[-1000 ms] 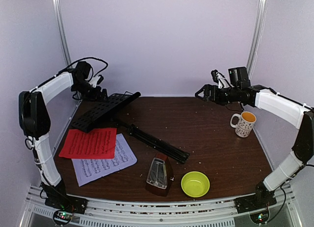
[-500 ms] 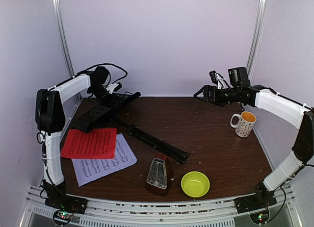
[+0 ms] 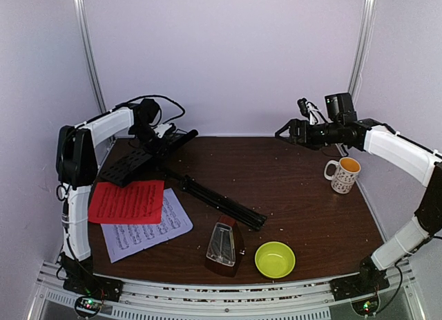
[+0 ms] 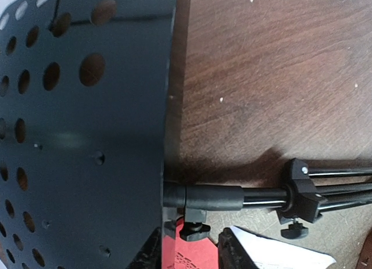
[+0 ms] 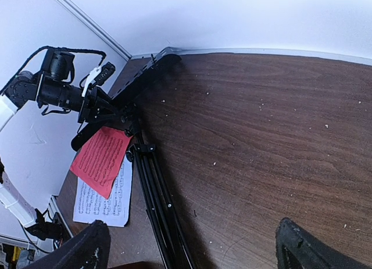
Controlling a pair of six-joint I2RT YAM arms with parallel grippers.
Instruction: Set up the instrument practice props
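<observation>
The black music stand lies flat on the table, with its perforated desk (image 3: 138, 157) at the far left and its folded legs (image 3: 221, 202) running toward the middle. My left gripper (image 3: 160, 142) is at the desk's neck. In the left wrist view its jaws (image 4: 189, 243) stand narrow on either side of the clamp knob (image 4: 193, 229), just under the pole (image 4: 215, 197), with small gaps showing. The red sheet (image 3: 126, 202) overlaps the white sheet (image 3: 146, 230). The metronome (image 3: 222, 249) stands near the front. My right gripper (image 3: 282, 132) hovers wide open and empty over the far right; its wrist view shows the stand's legs (image 5: 157, 199).
A yellow-green bowl (image 3: 275, 259) sits beside the metronome at the front. A patterned white mug (image 3: 343, 175) stands near the right edge under my right arm. The walls close in at the left, back and right.
My left arm has swung right from the desk's far left end to its neck, and its jaws have narrowed. The right arm has barely moved.
</observation>
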